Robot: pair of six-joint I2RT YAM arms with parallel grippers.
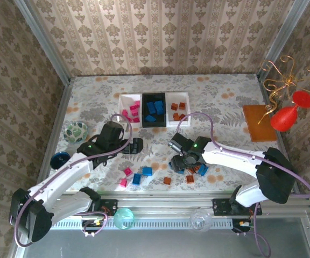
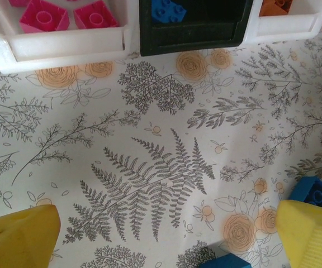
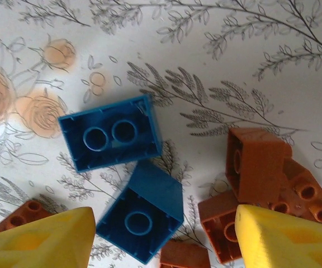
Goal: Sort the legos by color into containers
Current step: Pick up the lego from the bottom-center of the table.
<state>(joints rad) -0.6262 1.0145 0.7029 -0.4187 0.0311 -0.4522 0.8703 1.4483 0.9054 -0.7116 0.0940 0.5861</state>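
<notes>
Three joined containers stand at the back: a white tray (image 1: pixel 126 102) with pink legos, a black tray (image 1: pixel 155 122) with blue ones, and a white tray (image 1: pixel 172 121) with orange-brown ones. Loose pink (image 1: pixel 127 171), blue (image 1: pixel 147 171) and orange-brown legos (image 1: pixel 167 180) lie near the front. My left gripper (image 1: pixel 136 145) (image 2: pixel 164 237) hovers open over bare cloth just in front of the trays (image 2: pixel 66 47), with a blue brick (image 2: pixel 312 191) by its right finger. My right gripper (image 1: pixel 182 161) (image 3: pixel 161 240) is open and low over a cluster, its fingers straddling an upturned blue brick (image 3: pixel 141 220) and orange-brown bricks (image 3: pixel 219 223); another blue brick (image 3: pixel 110 139) lies beyond.
A patterned round bowl (image 1: pixel 77 130) and a dark blue dish (image 1: pixel 61 159) sit at the left. An orange-brown board (image 1: pixel 259 122) lies at the right, beside a red ornament on a gold wire stand (image 1: pixel 287 115). Walls close in the table on three sides.
</notes>
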